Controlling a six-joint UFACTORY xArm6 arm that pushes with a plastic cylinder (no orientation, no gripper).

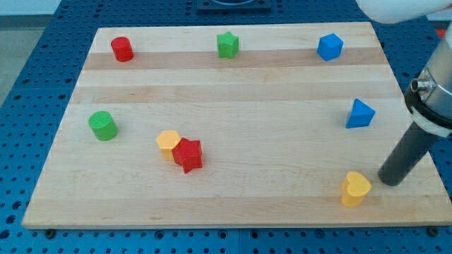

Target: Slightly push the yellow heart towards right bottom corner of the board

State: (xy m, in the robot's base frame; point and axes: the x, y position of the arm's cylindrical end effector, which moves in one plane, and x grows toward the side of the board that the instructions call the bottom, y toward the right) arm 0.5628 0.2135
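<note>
Crowding yellow heart point(355, 188) near board point(233, 212) bottom-right: my tip point(390, 181).

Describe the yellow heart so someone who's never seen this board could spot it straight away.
Start at the wooden board's bottom-right corner in the view. The yellow heart sits just inside it, with my tip close on its right. The other yellow block lies left of centre, touching a red star.
</note>
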